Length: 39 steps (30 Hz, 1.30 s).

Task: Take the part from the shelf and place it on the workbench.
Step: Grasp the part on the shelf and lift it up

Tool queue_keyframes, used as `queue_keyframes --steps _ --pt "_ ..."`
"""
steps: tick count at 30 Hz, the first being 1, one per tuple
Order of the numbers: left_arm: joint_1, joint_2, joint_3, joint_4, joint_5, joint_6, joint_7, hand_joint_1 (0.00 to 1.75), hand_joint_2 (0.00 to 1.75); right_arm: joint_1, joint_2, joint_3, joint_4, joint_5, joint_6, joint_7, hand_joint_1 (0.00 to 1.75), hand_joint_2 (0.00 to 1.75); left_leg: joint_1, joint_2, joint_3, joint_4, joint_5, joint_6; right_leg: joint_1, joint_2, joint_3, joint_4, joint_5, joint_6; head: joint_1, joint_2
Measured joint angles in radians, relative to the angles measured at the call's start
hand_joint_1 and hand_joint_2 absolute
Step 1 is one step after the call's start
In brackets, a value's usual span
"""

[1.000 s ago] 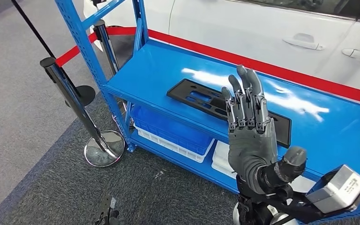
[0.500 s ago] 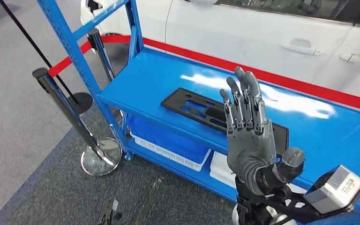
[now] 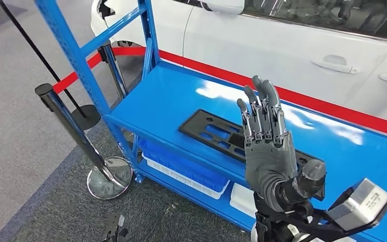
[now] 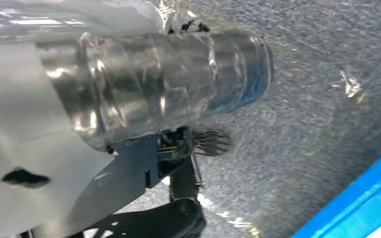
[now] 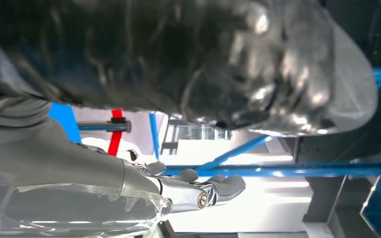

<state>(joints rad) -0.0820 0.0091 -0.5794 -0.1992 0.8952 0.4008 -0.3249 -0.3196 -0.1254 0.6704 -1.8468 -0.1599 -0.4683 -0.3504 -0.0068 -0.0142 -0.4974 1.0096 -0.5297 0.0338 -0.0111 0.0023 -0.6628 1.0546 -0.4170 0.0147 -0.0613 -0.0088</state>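
Note:
The part point(image 3: 216, 133) is a long flat black plate with cut-outs, lying on the blue shelf board point(image 3: 171, 96) near its front edge. My right hand point(image 3: 268, 151) is raised in front of the part's right half, hiding it, fingers straight and spread, holding nothing. In the right wrist view its fingers point(image 5: 213, 186) stretch out toward the blue shelf frame point(image 5: 278, 171), with nothing between them. A small dark piece of my left hand point(image 3: 115, 232) shows low in the head view over the carpet; how its fingers lie cannot be made out.
A blue upright point(image 3: 75, 55) stands at the shelf's left corner. A chrome post point(image 3: 75, 128) with a round base and red belt stands left of it. Blue and white bins point(image 3: 186, 169) sit on the lower board. A white car point(image 3: 282, 45) is behind.
The whole picture has shifted, so the camera moved: more of the car shows now. My right hand stays raised and open, a little higher against the part.

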Motion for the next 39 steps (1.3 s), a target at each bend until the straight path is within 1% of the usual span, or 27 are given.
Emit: queue_keyframes --steps 3,4,5,6,8,9,10,11,12,13,14,15,17,19,20,21,23,24,25,26,27,29,31,33,35,37,39 --pt "-0.002 0.001 -0.007 0.000 -0.004 0.004 0.000 0.00 0.00 0.002 -0.001 0.000 0.000 0.001 0.001 0.004 0.00 0.00 0.000 0.001 0.002 0.005 -0.012 -0.017 0.002 0.003 0.006 -0.008 0.002 -0.022 -0.001 0.000" --pt "-0.002 0.001 -0.009 0.000 -0.005 0.004 0.001 0.00 0.00 0.001 -0.001 0.000 -0.001 0.002 0.001 0.004 0.00 0.00 0.001 0.002 0.000 0.020 -0.020 -0.021 0.000 0.002 0.013 -0.012 0.000 -0.027 -0.001 0.000" --pt "-0.003 0.001 -0.011 0.000 -0.005 0.005 0.001 0.00 0.00 0.000 -0.001 0.000 -0.002 0.002 0.002 0.004 0.00 0.00 0.002 0.004 -0.015 0.052 -0.038 -0.026 -0.001 0.002 0.020 -0.015 -0.003 -0.033 -0.002 0.000" --pt "-0.004 0.001 -0.012 0.000 -0.005 0.005 0.002 0.00 0.00 0.000 0.000 0.000 -0.002 0.003 0.002 0.005 0.00 0.00 0.005 0.005 -0.043 0.103 -0.061 -0.031 -0.001 0.000 0.026 -0.017 -0.006 -0.037 -0.003 0.000" --pt "-0.004 0.001 -0.015 0.000 -0.005 0.005 0.004 0.00 0.00 0.001 0.000 0.000 -0.002 0.003 0.002 0.005 0.00 0.00 0.008 0.007 -0.118 0.226 -0.109 -0.039 0.002 -0.001 0.033 -0.017 -0.014 -0.042 -0.004 0.000" --pt "-0.003 0.000 -0.015 0.000 -0.005 0.005 0.005 0.00 0.00 0.001 0.000 0.000 -0.002 0.003 0.002 0.006 0.00 0.00 0.009 0.007 -0.148 0.263 -0.114 -0.041 0.003 0.000 0.036 -0.017 -0.019 -0.043 -0.004 0.000" --pt "-0.002 0.001 -0.015 0.000 -0.006 0.005 0.007 0.00 0.00 0.002 0.000 0.000 -0.002 0.003 0.002 0.006 0.00 0.00 0.010 0.007 -0.163 0.267 -0.098 -0.041 0.004 0.001 0.041 -0.016 -0.023 -0.043 -0.004 0.000" --pt "-0.001 0.001 -0.015 0.000 -0.006 0.005 0.008 0.00 0.00 0.002 0.000 0.000 -0.002 0.003 0.002 0.006 0.00 0.00 0.009 0.007 -0.159 0.232 -0.062 -0.040 0.005 0.002 0.048 -0.015 -0.028 -0.043 -0.004 0.000" --pt "-0.001 0.001 -0.015 0.000 -0.006 0.005 0.009 0.00 0.00 0.002 0.000 0.000 -0.002 0.003 0.002 0.006 0.00 0.00 0.009 0.007 -0.141 0.169 -0.011 -0.036 0.005 0.004 0.055 -0.014 -0.034 -0.042 -0.005 0.000" --pt "-0.001 0.001 -0.015 0.000 -0.007 0.005 0.009 0.00 0.00 0.002 0.000 0.000 -0.002 0.003 0.002 0.006 0.00 0.00 0.008 0.008 -0.121 0.106 0.028 -0.031 0.005 0.004 0.063 -0.015 -0.038 -0.041 -0.004 0.000" --pt "-0.002 0.002 -0.016 0.000 -0.007 0.004 0.010 0.00 0.00 0.002 0.000 0.000 -0.002 0.003 0.002 0.007 0.00 0.00 0.004 0.008 -0.105 0.055 0.049 -0.025 0.005 0.004 0.067 -0.017 -0.040 -0.039 -0.003 0.000" --pt "-0.003 0.002 -0.016 0.000 -0.008 0.004 0.010 0.00 0.00 0.001 0.000 0.000 -0.002 0.003 0.002 0.007 0.00 0.00 0.000 0.008 -0.096 0.024 0.061 -0.019 0.004 0.004 0.068 -0.018 -0.042 -0.035 -0.003 0.000" --pt "-0.003 0.003 -0.018 0.000 -0.009 0.002 0.011 0.00 0.00 0.002 0.000 0.000 -0.003 0.002 0.002 0.008 0.00 0.00 -0.008 0.007 -0.094 0.010 0.061 -0.010 0.003 0.003 0.068 -0.020 -0.042 -0.024 -0.004 0.000" --pt "-0.001 0.003 -0.022 0.000 -0.011 0.000 0.013 0.00 0.00 0.002 0.000 0.000 -0.003 0.000 0.002 0.010 0.00 0.00 -0.004 0.009 -0.086 -0.004 0.077 -0.002 0.003 0.003 0.067 -0.016 -0.050 -0.014 -0.005 0.000" --pt "-0.002 0.003 -0.024 0.000 -0.013 -0.002 0.014 0.00 0.00 0.001 -0.001 0.000 -0.003 -0.001 0.002 0.010 0.00 0.00 -0.001 0.011 -0.081 -0.012 0.081 0.002 0.003 0.003 0.058 0.005 -0.065 -0.009 -0.004 0.000" --pt "-0.003 0.004 -0.026 0.000 -0.015 -0.003 0.015 0.00 0.00 0.001 -0.001 0.000 -0.003 -0.002 0.003 0.011 0.00 0.00 0.002 0.014 -0.078 -0.017 0.084 0.006 0.002 0.003 0.039 0.047 -0.091 -0.005 -0.003 0.000" --pt "-0.004 0.005 -0.028 0.000 -0.017 -0.005 0.017 0.00 0.00 0.004 -0.001 0.000 -0.003 -0.005 0.005 0.012 0.00 0.00 0.001 0.022 -0.076 -0.017 0.082 0.011 0.001 0.002 -0.025 0.180 -0.149 0.001 -0.003 0.000" --pt "-0.005 0.006 -0.029 0.000 -0.017 -0.006 0.018 0.00 0.00 0.005 -0.002 0.000 -0.003 -0.006 0.006 0.012 0.00 0.00 0.001 0.026 -0.077 -0.015 0.080 0.012 0.000 0.002 -0.053 0.235 -0.167 0.004 -0.003 0.000" --pt "-0.005 0.006 -0.030 0.000 -0.017 -0.006 0.019 0.00 0.00 0.007 -0.002 0.000 -0.003 -0.008 0.008 0.012 0.00 0.00 0.001 0.031 -0.076 -0.013 0.077 0.013 -0.001 0.001 -0.069 0.260 -0.166 0.006 -0.002 0.000" --pt "-0.004 0.006 -0.032 0.000 -0.017 -0.007 0.020 0.00 0.00 0.008 -0.003 0.000 -0.003 -0.008 0.010 0.012 0.00 0.00 0.002 0.037 -0.075 -0.010 0.074 0.011 -0.004 -0.001 -0.064 0.243 -0.144 0.009 -0.002 0.000" --pt "-0.004 0.006 -0.034 0.000 -0.017 -0.007 0.020 0.00 0.00 0.008 -0.004 0.000 -0.003 -0.008 0.011 0.012 0.00 0.00 0.003 0.043 -0.073 -0.006 0.069 0.009 -0.006 -0.006 -0.042 0.193 -0.111 0.011 -0.002 0.000" --pt "-0.004 0.006 -0.039 0.000 -0.018 -0.009 0.022 0.00 0.00 0.006 -0.004 0.000 -0.002 -0.009 0.013 0.012 0.00 0.00 0.002 0.056 -0.073 0.009 0.055 -0.002 -0.006 -0.037 0.016 0.064 -0.054 0.011 -0.002 0.000" --pt "-0.004 0.008 -0.042 0.000 -0.020 -0.009 0.022 0.00 0.00 0.005 -0.004 0.000 -0.002 -0.009 0.015 0.012 0.00 0.00 -0.001 0.069 -0.075 0.021 0.045 -0.014 0.000 -0.053 0.040 0.007 -0.043 0.001 -0.001 0.000" --pt "-0.005 0.008 -0.043 0.000 -0.023 -0.012 0.023 0.00 0.00 0.005 -0.004 0.000 -0.003 -0.010 0.017 0.012 0.00 0.00 -0.002 0.086 -0.073 0.023 0.040 -0.022 0.002 -0.035 0.039 0.004 -0.042 -0.013 -0.001 0.000" --pt "-0.007 0.008 -0.046 0.000 -0.026 -0.015 0.023 0.00 0.00 0.004 -0.004 0.000 -0.002 -0.011 0.021 0.013 0.00 0.00 0.002 0.077 -0.080 0.046 0.017 -0.032 0.000 -0.018 0.040 -0.001 -0.037 -0.023 -0.003 0.000" --pt "-0.008 0.008 -0.048 0.000 -0.027 -0.017 0.023 0.00 0.00 0.002 -0.004 0.000 -0.002 -0.012 0.026 0.015 0.00 0.00 0.007 0.043 -0.119 0.139 -0.039 -0.041 -0.002 -0.003 0.040 -0.004 -0.034 -0.031 -0.007 0.000" --pt "-0.005 0.008 -0.050 0.000 -0.028 -0.018 0.024 0.00 0.00 0.002 -0.004 0.000 0.001 -0.013 0.033 0.017 0.00 0.00 0.008 0.027 -0.177 0.261 -0.088 -0.043 0.000 0.017 0.039 -0.004 -0.032 -0.034 -0.009 0.000"
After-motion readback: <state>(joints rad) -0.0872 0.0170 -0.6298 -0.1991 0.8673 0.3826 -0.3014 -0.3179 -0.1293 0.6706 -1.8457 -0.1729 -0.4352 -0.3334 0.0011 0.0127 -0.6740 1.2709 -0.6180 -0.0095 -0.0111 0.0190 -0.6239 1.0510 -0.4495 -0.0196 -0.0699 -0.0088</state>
